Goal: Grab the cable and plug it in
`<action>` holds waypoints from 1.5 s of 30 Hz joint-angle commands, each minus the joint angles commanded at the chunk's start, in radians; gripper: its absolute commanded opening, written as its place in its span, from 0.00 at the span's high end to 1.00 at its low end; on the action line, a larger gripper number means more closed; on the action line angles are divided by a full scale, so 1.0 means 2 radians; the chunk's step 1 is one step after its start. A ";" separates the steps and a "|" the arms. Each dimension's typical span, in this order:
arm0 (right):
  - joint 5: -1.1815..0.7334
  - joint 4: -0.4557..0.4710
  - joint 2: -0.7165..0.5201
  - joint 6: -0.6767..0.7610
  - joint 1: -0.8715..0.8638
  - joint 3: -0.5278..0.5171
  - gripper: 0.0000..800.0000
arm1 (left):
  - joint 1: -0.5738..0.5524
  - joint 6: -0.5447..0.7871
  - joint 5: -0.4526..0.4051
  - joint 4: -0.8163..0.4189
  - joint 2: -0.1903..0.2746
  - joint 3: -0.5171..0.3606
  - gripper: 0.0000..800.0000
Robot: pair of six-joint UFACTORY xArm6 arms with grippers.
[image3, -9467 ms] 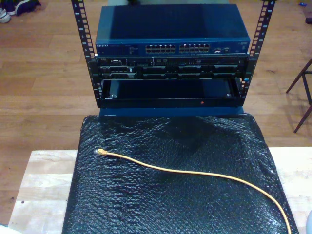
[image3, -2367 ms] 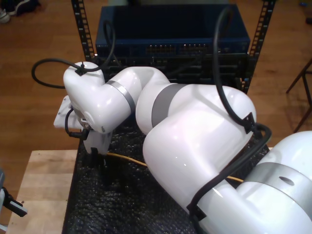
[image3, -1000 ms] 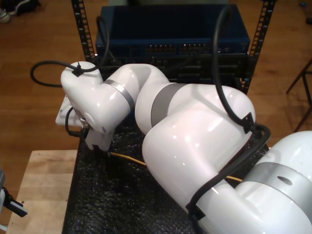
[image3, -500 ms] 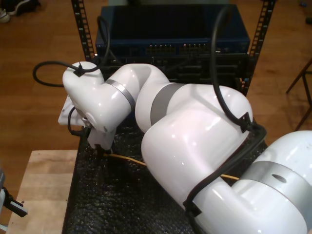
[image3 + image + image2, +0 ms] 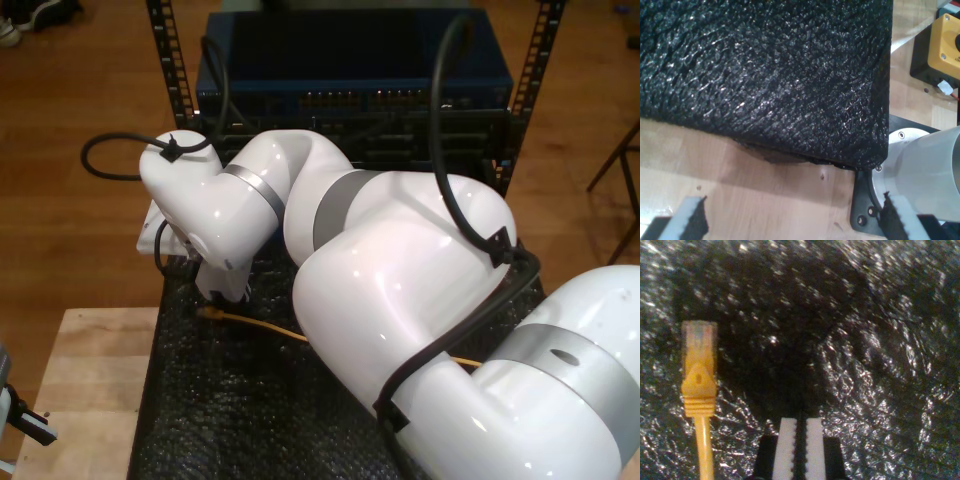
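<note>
**Cable loose on black mat, both claws empty**

- Cable (image 5: 699, 385): yellow-orange w/ clear plug, flat on black mat (image 5: 865, 340), at 10 o'clock from my second gripper (image 5: 800, 440); apart, not touching.
- Second gripper: jaws pressed together, nothing between.
- My first gripper (image 5: 790, 220): jaws wide apart over wooden tabletop (image 5: 740, 175) by mat edge.
- Exterior view: cable (image 5: 250, 322) runs under white arm (image 5: 400, 270), before blue rack switch (image 5: 350, 60).
</note>
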State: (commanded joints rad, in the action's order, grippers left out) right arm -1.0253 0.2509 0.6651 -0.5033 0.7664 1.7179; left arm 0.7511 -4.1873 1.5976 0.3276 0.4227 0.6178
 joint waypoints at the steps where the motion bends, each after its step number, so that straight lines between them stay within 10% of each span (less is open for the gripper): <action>1: 0.000 0.000 -0.002 0.000 -0.002 0.001 0.99 | 0.000 0.000 0.000 0.000 0.000 0.000 0.00; 35: -0.095 -0.010 -0.107 -0.087 -0.034 -0.022 0.91 | 0.000 0.001 -0.001 0.000 0.000 0.000 0.00; 42: -0.096 -0.099 -0.166 -0.163 -0.062 -0.068 0.47 | 0.000 0.000 -0.002 0.000 0.000 0.000 0.00; 45: -0.097 -0.144 -0.194 -0.200 -0.081 -0.089 0.46 | 0.000 0.000 -0.002 0.000 0.000 0.000 0.00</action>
State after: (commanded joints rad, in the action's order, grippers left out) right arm -1.2187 -0.0376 0.2770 -0.9037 0.6038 1.5399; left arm 0.7511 -4.1873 1.5946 0.3276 0.4227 0.6178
